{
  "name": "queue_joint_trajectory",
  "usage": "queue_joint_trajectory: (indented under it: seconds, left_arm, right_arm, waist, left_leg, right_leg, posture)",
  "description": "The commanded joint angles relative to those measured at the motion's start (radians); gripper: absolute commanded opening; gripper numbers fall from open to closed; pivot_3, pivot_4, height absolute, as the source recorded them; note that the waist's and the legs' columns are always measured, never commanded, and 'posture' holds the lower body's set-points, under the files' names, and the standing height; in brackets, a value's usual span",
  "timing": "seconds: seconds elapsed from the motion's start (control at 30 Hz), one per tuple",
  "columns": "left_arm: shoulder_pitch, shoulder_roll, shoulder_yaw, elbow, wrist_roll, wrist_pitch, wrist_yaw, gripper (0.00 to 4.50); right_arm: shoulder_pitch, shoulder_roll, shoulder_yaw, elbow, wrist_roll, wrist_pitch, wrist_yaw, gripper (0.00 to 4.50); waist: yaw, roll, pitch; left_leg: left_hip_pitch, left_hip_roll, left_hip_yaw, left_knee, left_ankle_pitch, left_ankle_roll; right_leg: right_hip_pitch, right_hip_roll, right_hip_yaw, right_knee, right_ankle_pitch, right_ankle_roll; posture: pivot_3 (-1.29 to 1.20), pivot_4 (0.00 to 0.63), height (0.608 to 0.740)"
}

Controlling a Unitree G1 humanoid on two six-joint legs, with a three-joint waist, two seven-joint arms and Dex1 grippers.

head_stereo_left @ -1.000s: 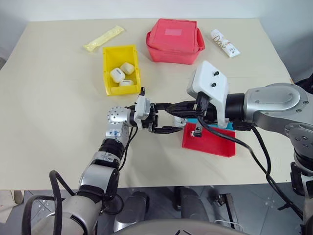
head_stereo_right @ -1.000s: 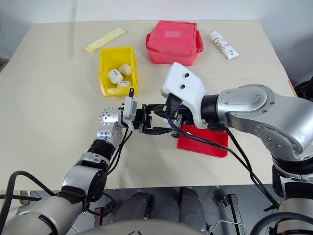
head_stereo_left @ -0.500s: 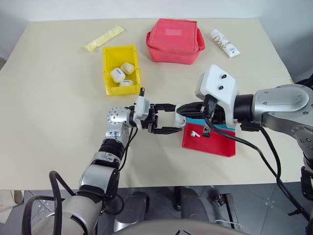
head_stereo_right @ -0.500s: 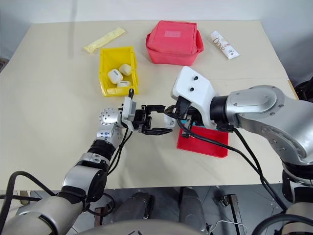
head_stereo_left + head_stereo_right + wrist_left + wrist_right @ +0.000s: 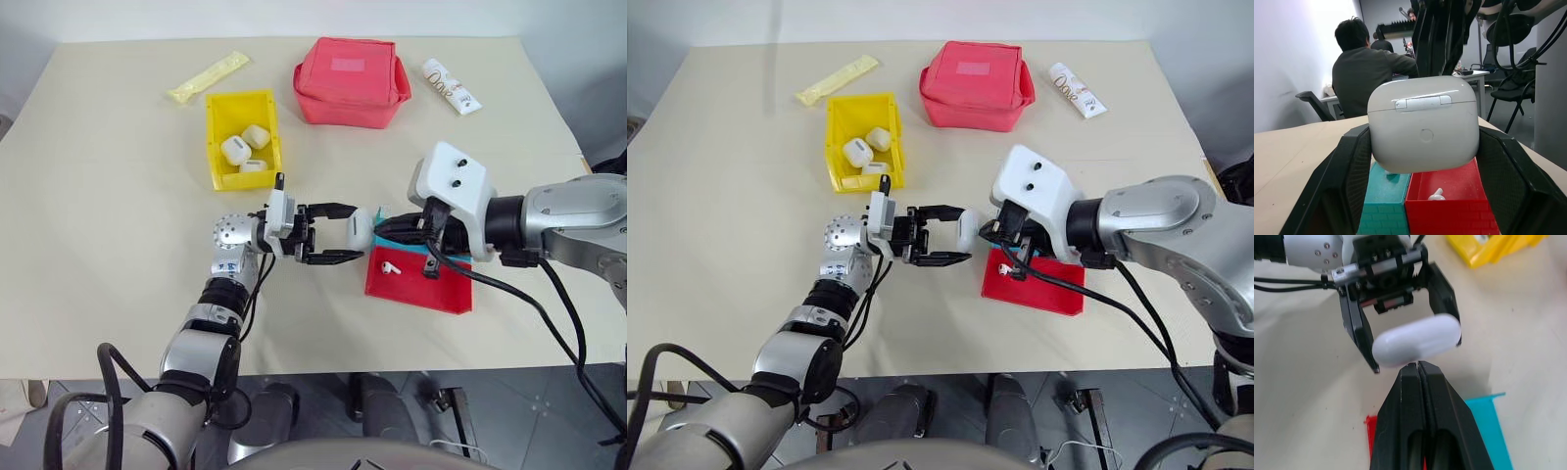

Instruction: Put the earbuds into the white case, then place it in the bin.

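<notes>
The left gripper (image 5: 331, 233) holds the case (image 5: 359, 229) clamped between its fingers, lid shut, above the table (image 5: 108, 215) just beside the tray (image 5: 431, 290). The right gripper (image 5: 1418, 366) is pressed fully shut and empty, its tips just short of the case. One earbud (image 5: 391, 265) lies in the tray's red half; the bin (image 5: 217, 139) sits well apart. The case looks light, rigid and slick, so a grip across its flat faces seems safest; the tiny earbud likely wants a pinch at its stem.
</notes>
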Motion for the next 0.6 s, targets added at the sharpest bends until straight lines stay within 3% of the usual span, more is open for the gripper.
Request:
queue_joint_trajectory:
  seconds: [0.03, 0.1, 0.27, 0.43, 0.6]
  left_arm:
    - [-0.02, 0.016, 0.012, -0.028, -0.012, -0.003, 0.009, 2.85]
    - [-0.024, 0.05, 0.001, -0.037, 0.011, 0.008, 0.015, 2.85]
    - [-0.054, 0.119, -0.015, -0.046, 0.036, 0.032, 0.021, 2.85]
    - [-0.095, 0.203, -0.033, -0.05, 0.096, 0.048, 0.064, 2.85]
    - [-0.134, 0.279, -0.012, -0.047, 0.099, 0.078, 0.105, 2.85]
  right_arm:
    - [0.068, 0.004, -0.148, -0.026, 0.009, -0.005, -0.039, 0.05]
    - [0.205, 0.051, -0.27, -0.054, 0.021, -0.039, -0.066, 0.05]
    - [0.429, 0.188, -0.424, -0.107, 0.074, -0.107, -0.109, 0.05]
    - [0.624, 0.258, -0.428, -0.131, 0.031, -0.239, -0.083, 0.05]
    - [0.661, 0.309, -0.396, -0.119, 0.026, -0.352, -0.072, 0.05]
  waist:
    - [0.0, 0.0, 0.0]
    - [0.006, -0.003, -0.001]
    - [0.009, -0.002, -0.001]
    - [0.012, -0.002, -0.001]
    - [0.009, -0.002, -0.001]
  left_leg:
    - [0.0, 0.0, 0.0, 0.0, 0.0, 0.0]
    - [0.0, 0.0, -0.001, 0.0, 0.0, 0.0]
    - [0.001, 0.0, 0.0, 0.0, 0.0, 0.0]
    - [0.002, 0.0, 0.0, 0.0, 0.0, 0.0]
    - [0.003, 0.0, 0.0, 0.0, 0.0, 0.0]
  right_leg:
    - [0.0, 0.0, 0.0, 0.0, 0.0, 0.0]
    - [0.0, 0.0, -0.001, 0.0, 0.0, 0.0]
    - [0.0, 0.0, 0.001, 0.001, 0.0, 0.0]
    - [0.001, 0.001, 0.001, 0.001, 0.0, 0.0]
    - [0.002, 0.001, 0.001, 0.001, 0.0, 0.0]
  posture:
    - [0.0, 0.15, 0.74]
    - [0.0, 0.15, 0.74]
    - [0.0, 0.15, 0.74]
    - [0.0, 0.15, 0.74]
    - [0.0, 0.15, 0.74]
